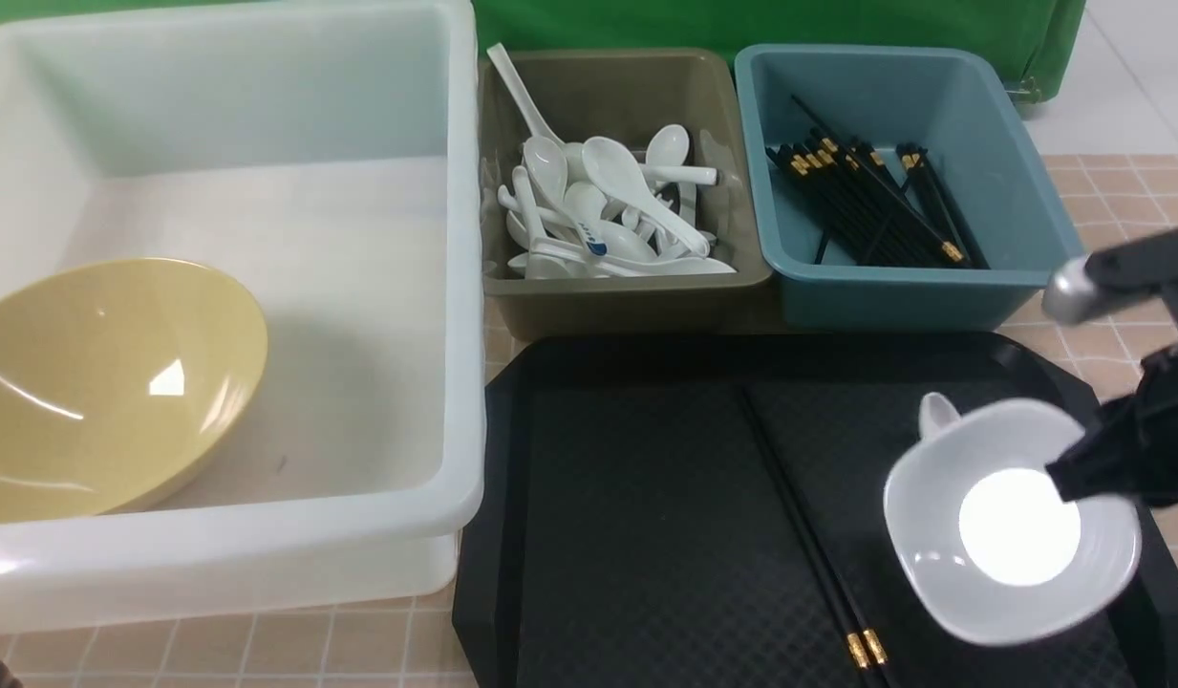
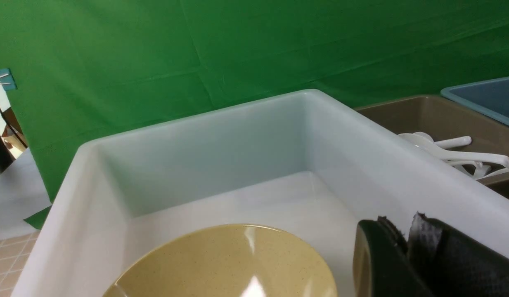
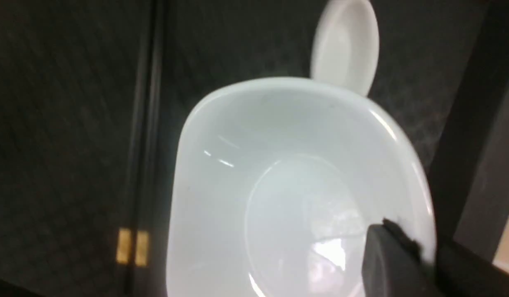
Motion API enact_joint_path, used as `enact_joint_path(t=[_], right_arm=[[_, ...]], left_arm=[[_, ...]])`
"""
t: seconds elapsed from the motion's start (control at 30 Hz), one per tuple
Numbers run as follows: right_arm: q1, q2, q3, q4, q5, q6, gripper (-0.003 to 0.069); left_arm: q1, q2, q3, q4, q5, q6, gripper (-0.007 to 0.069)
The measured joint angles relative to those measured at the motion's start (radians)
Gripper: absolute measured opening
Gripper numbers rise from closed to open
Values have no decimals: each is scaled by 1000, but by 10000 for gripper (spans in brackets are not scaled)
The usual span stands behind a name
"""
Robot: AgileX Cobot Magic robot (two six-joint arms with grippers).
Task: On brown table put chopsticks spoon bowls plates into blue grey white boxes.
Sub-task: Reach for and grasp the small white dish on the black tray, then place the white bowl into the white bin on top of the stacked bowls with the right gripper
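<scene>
Three boxes: white tub [image 1: 464, 287] left, one yellow bowl [image 1: 111, 382] inside; grey bin [image 1: 627, 86] centre, spoons [image 1: 598, 191]; blue bin [image 1: 885, 91] upper right, stored chopsticks [image 1: 866, 205]. Black tray [image 1: 627, 497] lower right: one white bowl [image 1: 990, 535], one spoon [image 1: 935, 411], two loose chopsticks [image 1: 808, 535]. Right gripper [image 1: 1076, 483] pinches white bowl's rim; left gripper [image 2: 405, 227] closed, empty.

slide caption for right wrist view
Right hand grips the rim of the white bowl on the black tray, spoon and chopsticks beside it

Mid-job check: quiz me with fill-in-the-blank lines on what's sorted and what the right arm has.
The right gripper pinches the white bowl by its ___.
The olive-grey bin holds only ___.
The teal-blue bin holds only ___.
A lone spoon lies on the black ___.
Missing: rim; spoons; chopsticks; tray.
</scene>
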Motion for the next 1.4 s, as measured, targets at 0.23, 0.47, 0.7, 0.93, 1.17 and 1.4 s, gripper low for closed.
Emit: enact_joint_path(t=[0.23,0.47,0.7,0.93,1.17,1.4], right_arm=[[55,-7,-159,470,8,-277,76],[380,200,-473,673,-178,-455,76],[541,582,-876,386,-143,-232,76],[603,901,-1316,41,104,33,76],[668,1109,-1564,-19,243,65,79],[699,1150,-1577,-27,287,65,131]], left_arm=[[0,0,0,1,-5,-2,59],[0,0,0,1,-19,-24,59],[0,0,0,2,-19,-27,59],[0,0,0,2,-18,-32,59],[0,0,0,10,-17,-36,59],[0,0,2,21,-17,-39,59]])
